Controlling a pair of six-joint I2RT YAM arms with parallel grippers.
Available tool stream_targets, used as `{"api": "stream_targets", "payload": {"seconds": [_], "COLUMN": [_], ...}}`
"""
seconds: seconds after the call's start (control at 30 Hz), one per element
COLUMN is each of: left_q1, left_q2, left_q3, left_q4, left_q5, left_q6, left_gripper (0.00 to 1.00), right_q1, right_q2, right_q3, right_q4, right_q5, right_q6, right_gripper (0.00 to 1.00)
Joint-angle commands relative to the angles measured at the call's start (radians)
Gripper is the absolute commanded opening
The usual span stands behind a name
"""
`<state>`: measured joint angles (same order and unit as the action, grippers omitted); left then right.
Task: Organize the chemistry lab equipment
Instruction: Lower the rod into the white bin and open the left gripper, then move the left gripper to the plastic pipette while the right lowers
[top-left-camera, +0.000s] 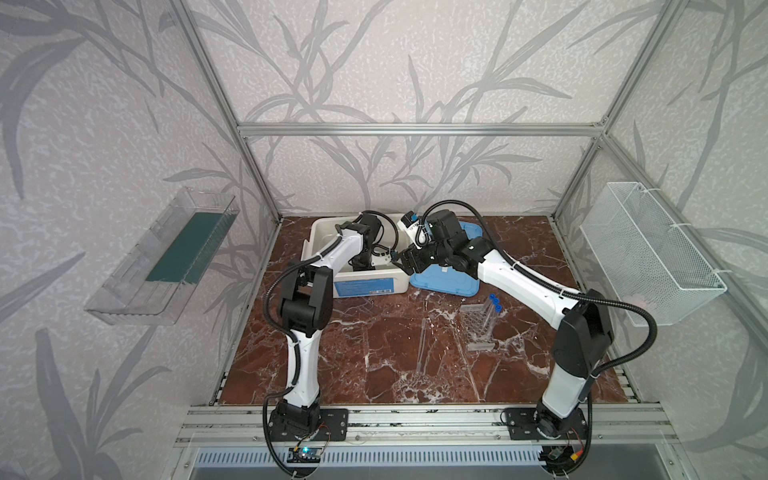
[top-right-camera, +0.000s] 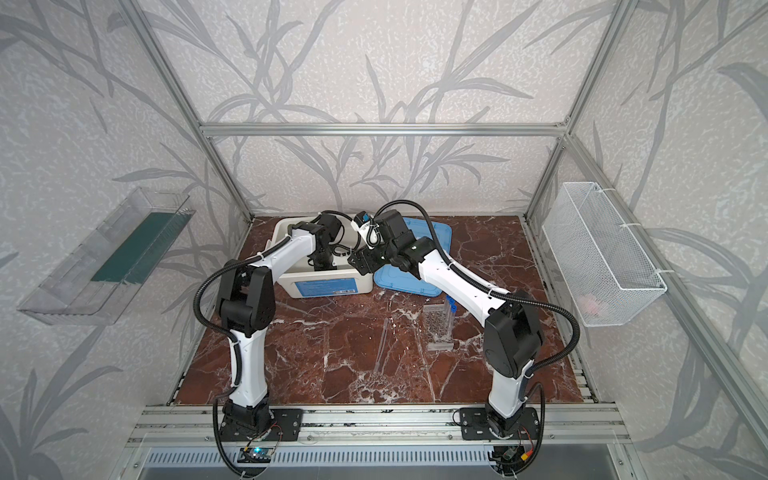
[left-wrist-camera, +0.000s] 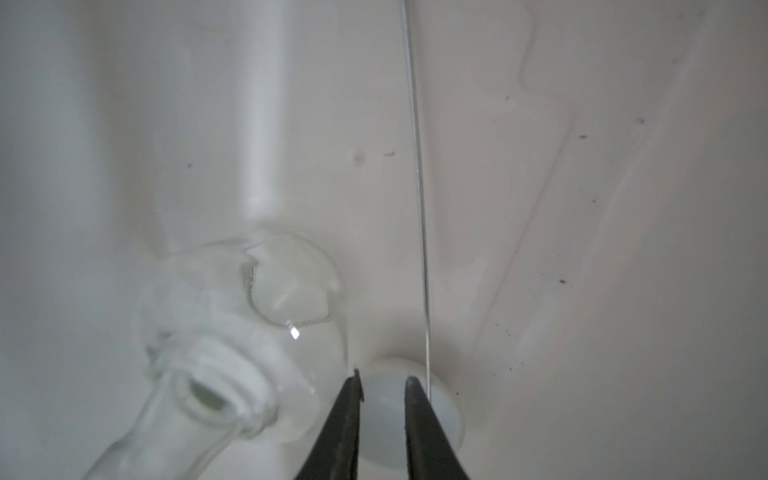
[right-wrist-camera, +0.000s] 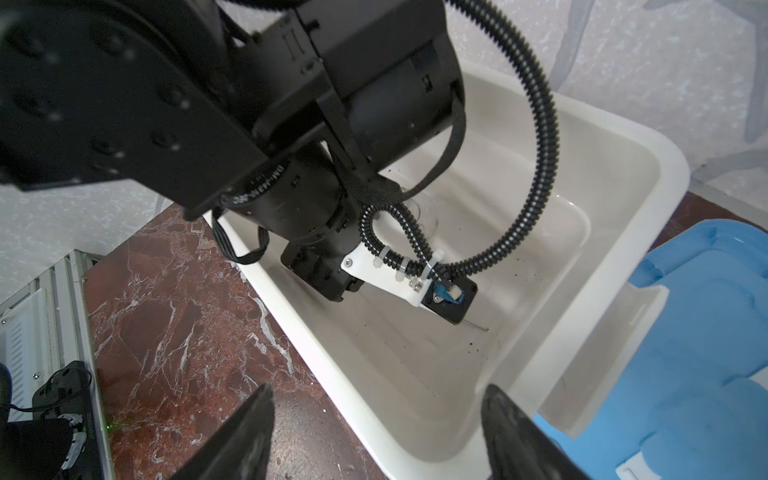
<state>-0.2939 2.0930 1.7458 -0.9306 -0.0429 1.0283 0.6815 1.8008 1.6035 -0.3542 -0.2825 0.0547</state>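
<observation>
My left gripper (left-wrist-camera: 382, 378) reaches down inside the white box (top-left-camera: 361, 286); its jaws stand a little apart with nothing between them. Below its tips sits the white round dish (left-wrist-camera: 444, 407). A thin clear rod (left-wrist-camera: 417, 166) lies on the box floor beside one finger. The small glass flask (left-wrist-camera: 232, 332) lies on its side next to the dish. My right gripper (right-wrist-camera: 378, 388) hangs open and empty over the box's rim (right-wrist-camera: 665, 166). On the table stand the honeycomb rack (top-left-camera: 478, 328) with blue-capped tubes (top-left-camera: 494, 309), and thin clear tubes (top-left-camera: 422, 345) lie nearby.
The blue lid (top-left-camera: 449, 282) lies right of the box, under my right arm. A white wire basket (top-left-camera: 648, 249) hangs on the right wall and a clear tray (top-left-camera: 166, 257) on the left wall. My right arm crowds the box's right end.
</observation>
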Motion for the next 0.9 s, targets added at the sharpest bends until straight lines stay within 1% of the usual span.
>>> {"api": "stream_targets", "payload": {"seconds": [0.0,0.13,0.17,0.23,0.33,0.4,0.5,0.53,0.6,0.63,0.73,0.77,0.8,0.87], "left_q1": [-0.009,-0.021,-0.022,-0.019,-0.026,-0.038,-0.057,-0.069,-0.094,-0.106,-0.151,-0.166,-0.176,-0.205], "left_q2": [-0.108,-0.175,-0.195,-0.234,-0.310,-0.361,-0.443,-0.468,-0.516,-0.533,-0.584,-0.605,-0.634,-0.704], "left_q3": [0.044,0.026,0.024,0.035,0.030,0.015,-0.019,-0.026,-0.047,-0.050,-0.041,-0.045,-0.067,-0.144], "left_q4": [-0.024,0.013,0.018,0.006,0.033,0.070,0.137,0.148,0.187,0.189,0.162,0.148,0.151,0.202], "left_q5": [0.006,-0.057,-0.064,-0.032,-0.016,-0.031,-0.037,-0.038,-0.072,-0.079,-0.067,-0.026,0.040,0.161], "left_q6": [-0.005,0.003,-0.006,-0.038,-0.092,-0.143,-0.296,-0.360,-0.510,-0.572,-0.778,-0.829,-0.879,-0.988], "left_gripper": [0.27,0.42,0.43,0.45,0.49,0.52,0.65,0.73,0.92,0.99,0.99,0.99,0.99,0.99], "right_q1": [0.003,0.003,0.003,0.003,0.003,0.003,0.003,0.003,0.003,0.003,0.003,0.003,0.005,0.004], "right_q2": [-0.066,-0.109,-0.133,-0.172,-0.242,-0.292,-0.380,-0.414,-0.486,-0.512,-0.580,-0.598,-0.617,-0.656], "right_q3": [0.020,0.009,-0.001,-0.027,-0.060,-0.076,-0.141,-0.174,-0.240,-0.269,-0.345,-0.367,-0.388,-0.436], "right_q4": [-0.025,-0.045,-0.047,-0.047,-0.066,-0.102,-0.138,-0.145,-0.154,-0.159,-0.201,-0.218,-0.235,-0.246], "right_q5": [0.017,0.022,0.027,0.036,0.049,0.055,0.089,0.103,0.123,0.120,0.101,0.111,0.127,0.141], "right_q6": [-0.005,-0.003,0.000,0.001,-0.001,-0.010,-0.002,0.007,0.026,0.031,0.051,0.066,0.085,0.120], "right_gripper": [0.79,0.83,0.85,0.90,0.99,0.99,0.99,0.99,0.99,0.99,0.99,0.99,0.99,0.99]}}
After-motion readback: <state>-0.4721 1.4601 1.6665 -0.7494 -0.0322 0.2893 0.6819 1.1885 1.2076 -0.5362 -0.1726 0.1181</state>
